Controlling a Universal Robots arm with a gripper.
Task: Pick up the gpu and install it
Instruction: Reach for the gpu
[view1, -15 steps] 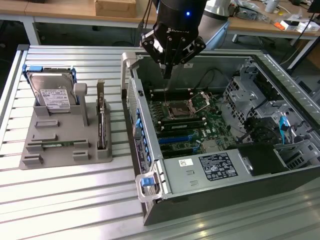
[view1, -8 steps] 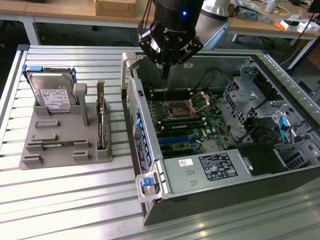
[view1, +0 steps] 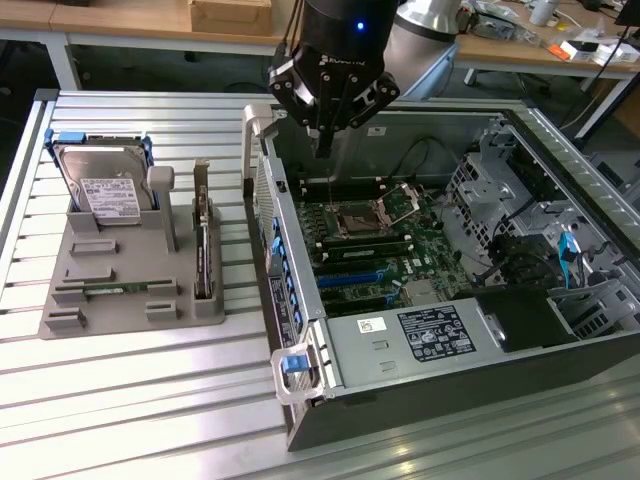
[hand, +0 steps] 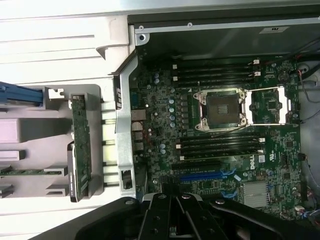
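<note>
The gpu (view1: 203, 243) stands on edge in a slot of the grey holder (view1: 120, 300) on the desk (view1: 150, 400), just beside the open computer case (view1: 420, 335) on the exterior view's left. A hard drive (view1: 105, 185) stands further left. The tool (view1: 323, 142), pinched closed and empty, hangs over the motherboard (view1: 385, 255), well apart from the gpu.

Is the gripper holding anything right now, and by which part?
Nothing. The black gripper is shut and empty above the open grey computer case; the green-and-black gpu card stands on edge in the grey tray.
</note>
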